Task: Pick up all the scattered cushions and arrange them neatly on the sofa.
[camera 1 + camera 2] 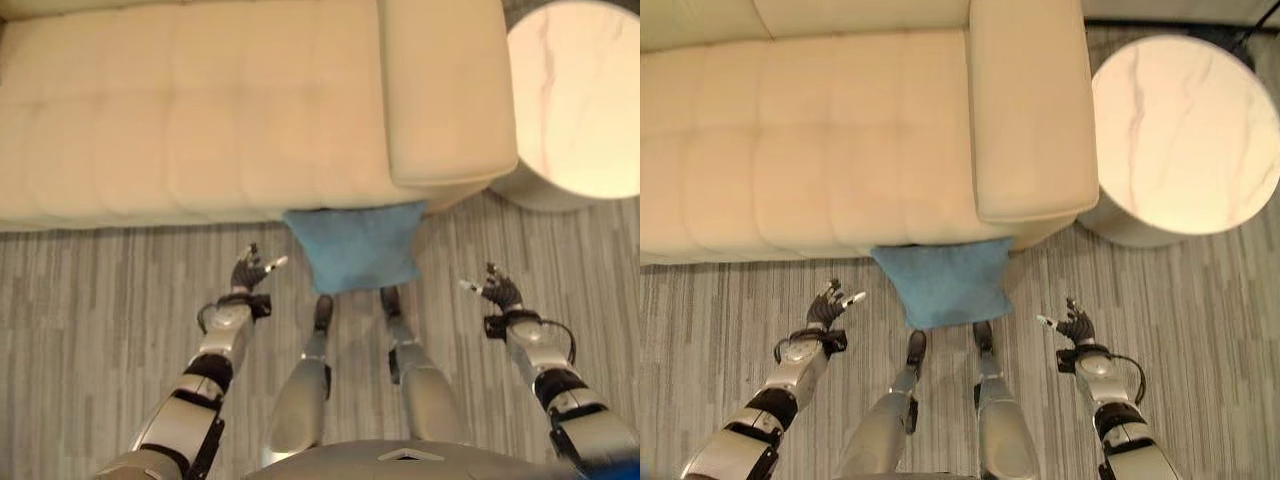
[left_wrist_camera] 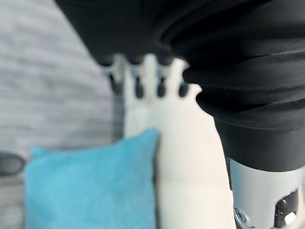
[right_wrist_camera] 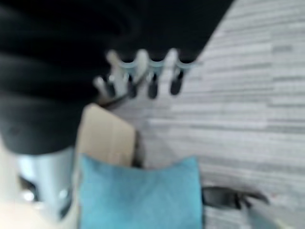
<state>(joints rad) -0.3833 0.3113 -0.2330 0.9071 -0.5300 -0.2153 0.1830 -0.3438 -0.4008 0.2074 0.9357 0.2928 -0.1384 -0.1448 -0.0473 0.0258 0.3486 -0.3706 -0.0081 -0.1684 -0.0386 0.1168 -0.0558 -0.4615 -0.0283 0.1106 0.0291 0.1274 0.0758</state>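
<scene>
Grey plank floor point(image 1: 100, 300) runs up to my sofa point(image 1: 200, 110), where the blue cushion point(image 1: 355, 245) leans against its front, between my left hand point(image 1: 250, 272) and right hand point(image 1: 497, 290), both spread and empty, so next I close in and grasp it.

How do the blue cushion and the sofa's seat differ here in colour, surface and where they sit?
The blue cushion is blue and plain; the sofa seat is cream and tufted into squares. The cushion lies on the grey striped floor, its far edge against or tucked under the sofa's front near the armrest, while the seat is raised and holds nothing. Both look soft. Neither robot hand, left or right, touches either; both hover open over the floor.
</scene>
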